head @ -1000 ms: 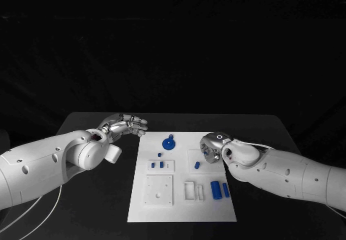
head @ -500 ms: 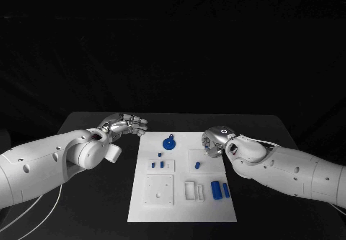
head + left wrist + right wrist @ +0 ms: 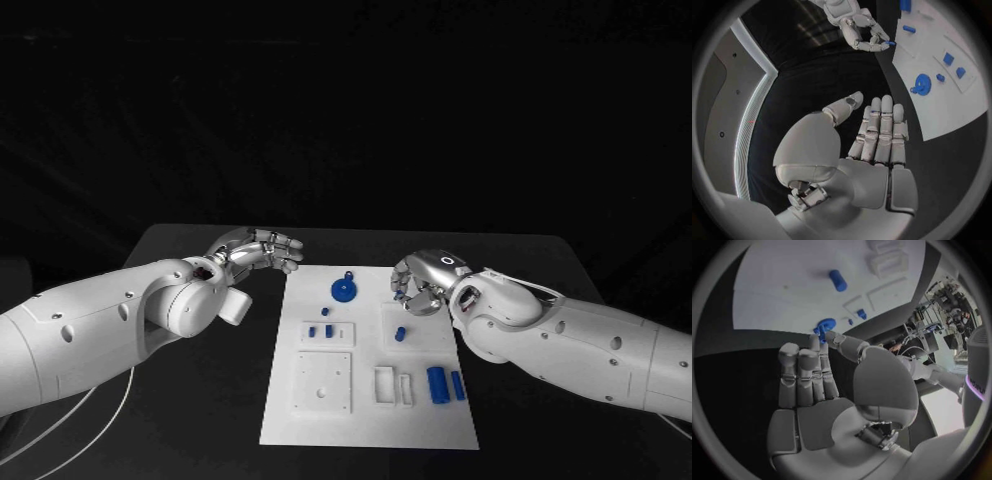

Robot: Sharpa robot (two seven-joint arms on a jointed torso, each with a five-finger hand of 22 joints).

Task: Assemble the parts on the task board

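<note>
The board (image 3: 368, 400) sits flat in the middle of the black desk (image 3: 173, 250), long side running away from the robot. Blue parts are scattered over it — a round disc with a little tab (image 3: 343, 290) near the far end, two tiny pegs (image 3: 319, 329) in a small square plate on the left, a short peg (image 3: 398, 334) right of middle, and two cylinders (image 3: 444, 383) side by side near the right edge. There are also raised white blocks: a square one (image 3: 322, 380) at lower left and two narrow slotted ones (image 3: 392, 385) beside the cylinders.

The left hand (image 3: 260, 250) hangs over the desk just off the board's far left corner. In the left wrist view the hand (image 3: 876, 135) looks flat, fingers straight and side by side, thumb out, nothing in it.

The right hand (image 3: 418, 285) is over the board's far right part, fingers bent downward. From the left wrist view that hand (image 3: 864, 32) has a small blue piece (image 3: 889, 43) pinched at its fingertips, just above the board's edge. The right wrist view shows something blue (image 3: 821, 331) right at the tips of its fingers too — can't tell there where the held piece ends and the disc behind it begins.
</note>
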